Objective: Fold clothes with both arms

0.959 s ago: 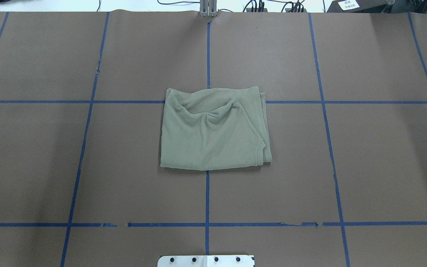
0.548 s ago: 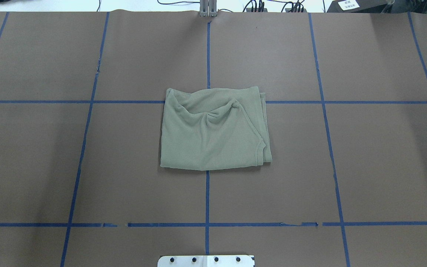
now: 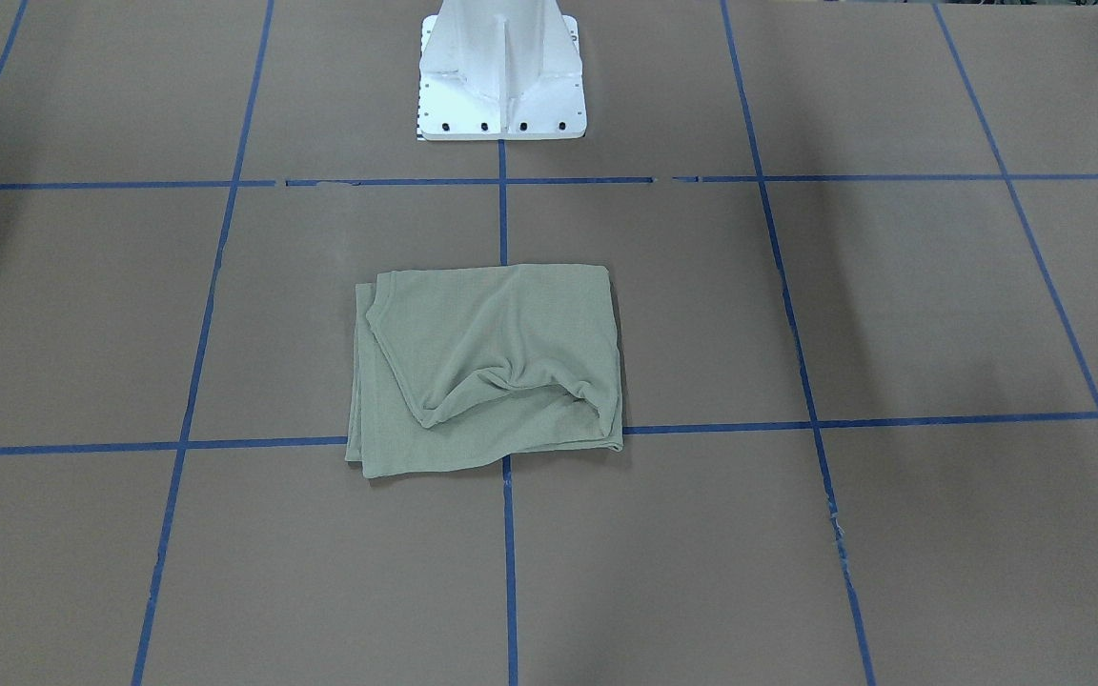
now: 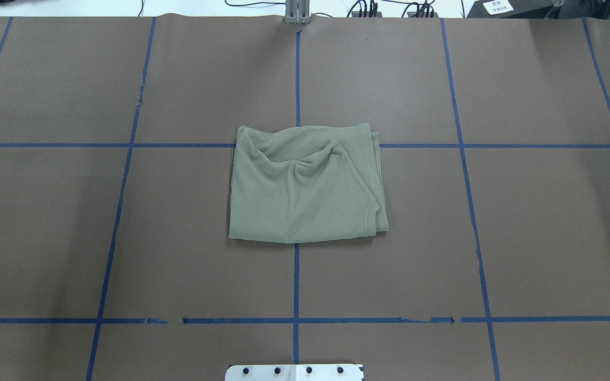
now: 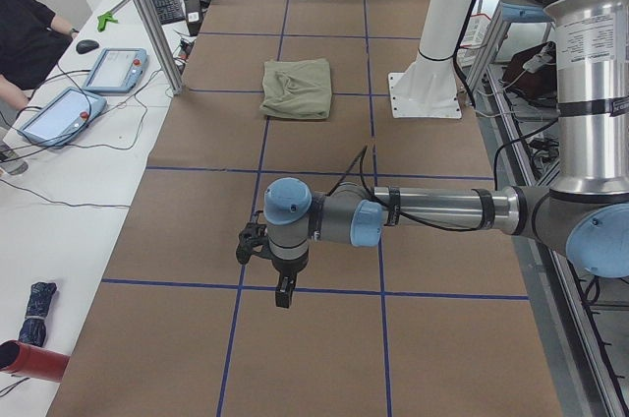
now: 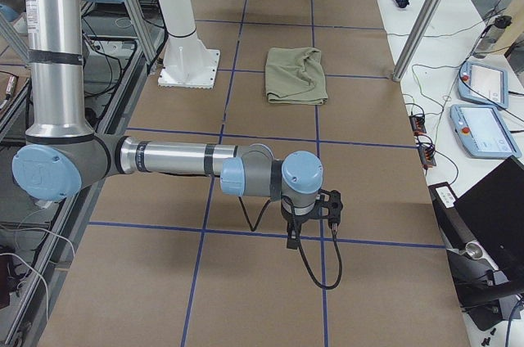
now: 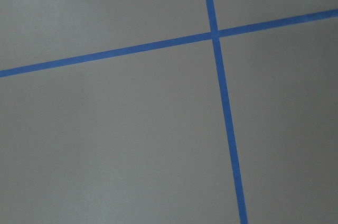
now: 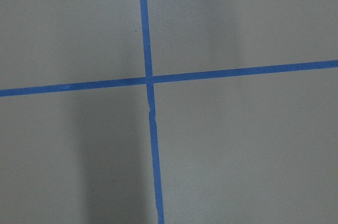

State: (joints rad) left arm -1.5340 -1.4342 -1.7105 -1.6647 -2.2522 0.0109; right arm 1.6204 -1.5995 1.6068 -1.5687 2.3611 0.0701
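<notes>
The shirt (image 4: 305, 185) has not moved, so folding looks done. The left pincer (image 5: 282, 293) and right pincer (image 6: 291, 240) hang near the desk's (image 4: 125, 238) ends; I cannot tell if they are open.

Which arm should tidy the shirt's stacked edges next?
Right, probably: the shirt has its stacked edges on that side. The left gripper and right gripper both hang far from it.

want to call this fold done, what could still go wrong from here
The shirt has a bunched pucker near its far edge, so the top layer may not lie flat or could spring open.
Its lower layers stick out along one side; the fold may be judged uneven.
The left tool and right tool seem to hang well above the table paper; a low sweep toward the shirt might snag it.
</notes>
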